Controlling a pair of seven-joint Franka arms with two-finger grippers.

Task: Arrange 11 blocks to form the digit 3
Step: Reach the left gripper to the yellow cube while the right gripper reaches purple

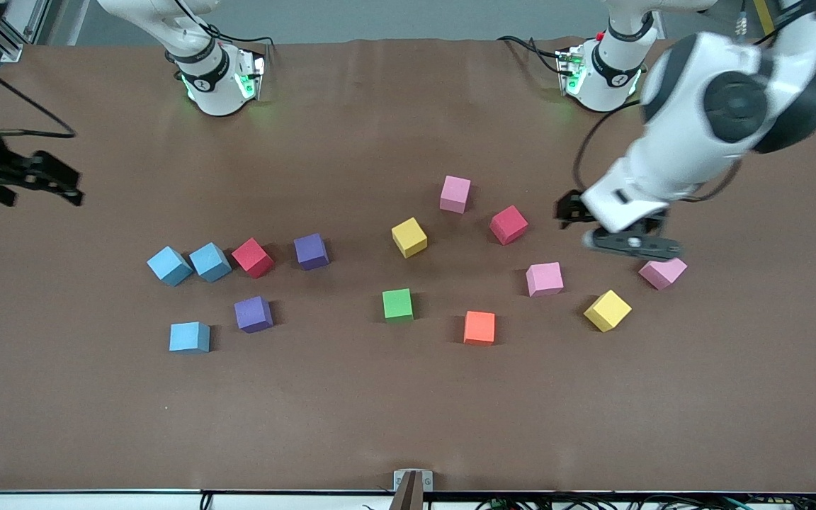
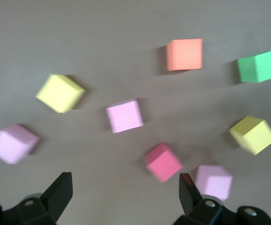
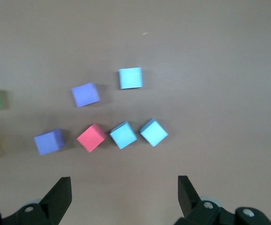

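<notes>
Several blocks lie loose on the brown table. Toward the right arm's end are blue blocks (image 1: 169, 265) (image 1: 210, 261) (image 1: 189, 337), a red one (image 1: 252, 257) and purple ones (image 1: 311, 251) (image 1: 253, 314). Toward the left arm's end are yellow (image 1: 409, 236), pink (image 1: 455, 194), red (image 1: 508, 224), pink (image 1: 544, 278), green (image 1: 397, 304), orange (image 1: 479, 328), yellow (image 1: 607, 310) and pink (image 1: 662, 272) blocks. My left gripper (image 1: 627, 243) (image 2: 125, 187) hangs open and empty over the table between the red and the outermost pink block. My right gripper (image 1: 54, 184) (image 3: 124, 190) is open and empty, high at the table's end.
The two arm bases (image 1: 217, 78) (image 1: 599, 71) stand along the table's edge farthest from the front camera. A small bracket (image 1: 412, 485) sits at the table's nearest edge. Bare brown table (image 1: 408, 411) lies between the blocks and that edge.
</notes>
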